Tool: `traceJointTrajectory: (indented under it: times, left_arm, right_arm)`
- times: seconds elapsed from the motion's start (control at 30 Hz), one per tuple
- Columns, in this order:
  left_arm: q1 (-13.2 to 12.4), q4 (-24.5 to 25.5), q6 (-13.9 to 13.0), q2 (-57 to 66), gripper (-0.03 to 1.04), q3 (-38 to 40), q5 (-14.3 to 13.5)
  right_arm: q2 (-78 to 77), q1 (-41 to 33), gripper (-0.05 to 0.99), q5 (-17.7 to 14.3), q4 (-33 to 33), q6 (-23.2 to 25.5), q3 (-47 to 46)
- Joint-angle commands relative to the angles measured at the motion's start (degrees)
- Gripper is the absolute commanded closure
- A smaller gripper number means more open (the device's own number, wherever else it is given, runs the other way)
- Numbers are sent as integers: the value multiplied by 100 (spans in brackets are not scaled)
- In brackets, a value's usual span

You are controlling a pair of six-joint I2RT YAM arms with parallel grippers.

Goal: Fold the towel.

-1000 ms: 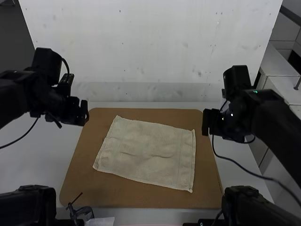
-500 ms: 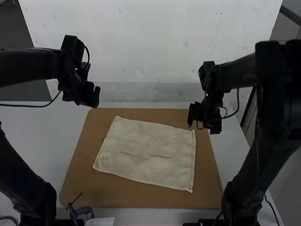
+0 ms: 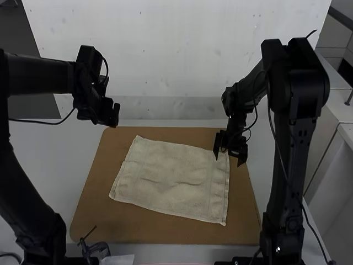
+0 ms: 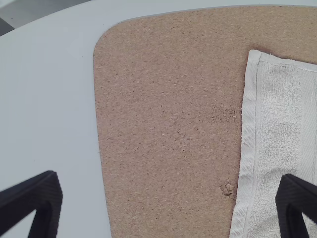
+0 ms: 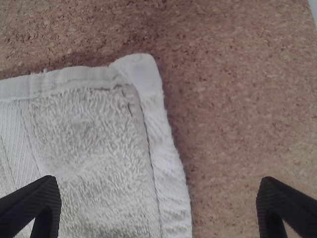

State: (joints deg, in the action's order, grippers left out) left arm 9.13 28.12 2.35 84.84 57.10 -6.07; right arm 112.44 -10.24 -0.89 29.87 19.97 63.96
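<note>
The towel (image 3: pixel 171 179) lies spread flat, not folded, on the brown board (image 3: pixel 88 221), a little turned against its edges. Two shallow creases run near its middle. At its far right corner the hem makes a small raised tip, as the right wrist view shows.

Just above this corner is the right gripper (image 3: pixel 229 159). Its two fingers are spread wide and point downward, and nothing is pinched between them. In the right wrist view the side hem of the towel passes through the gap of the fingers; if a tip touches the cloth, one cannot tell. The right arm (image 3: pixel 295 127) stands almost upright from its base, bends sharply at the top, and from there its forearm slopes down and inward to the wrist.

The left gripper (image 3: pixel 110 115) hangs near the far left corner of the board, well apart from the towel. In the left wrist view its fingers are also spread wide, with nothing held. The left arm (image 3: pixel 22 190) leans at the side, its forearm is nearly level, and the wrist drops down at the end of it.

Under the board is the white table (image 3: pixel 44 160). At the near left edge of the board stands a small dark clamp (image 3: pixel 96 249), with a piece of paper (image 3: pixel 120 260) beside it.
</note>
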Motion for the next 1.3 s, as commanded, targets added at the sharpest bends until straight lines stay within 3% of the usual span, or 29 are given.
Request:
traceJointTrajectory:
  times: [0.0,0.13,0.27,0.4,0.5,0.8,0.93,1.07,1.17,1.27]
  left_arm:
    - [-16,-78,-33,121,4,152,9]
    - [-34,-140,-42,226,4,143,70]
    - [54,-289,-33,455,4,161,88]
    - [212,-456,-15,841,4,293,79]
    - [344,-439,99,1378,5,600,70]
    - [529,9,108,2837,7,1769,44]
    - [520,229,125,3329,9,2253,299]
    - [546,396,161,3768,9,2683,352]
    - [555,625,143,3979,10,2903,607]
    - [582,915,204,4296,12,3167,642]
  right_arm:
    - [252,-66,14,9,-104,139,266]
    - [551,-48,34,-78,-324,148,301]
    - [700,-83,71,-149,-543,130,178]
    - [744,-75,92,-210,-579,78,99]
    - [744,4,92,-210,-579,42,55]
    - [718,171,92,-210,-684,-89,-139]
    - [700,163,92,-237,-693,-133,-218]
    - [674,171,92,-263,-737,-186,-306]
    - [674,163,92,-316,-789,-221,-367]
    - [674,136,92,-404,-851,-248,-394]
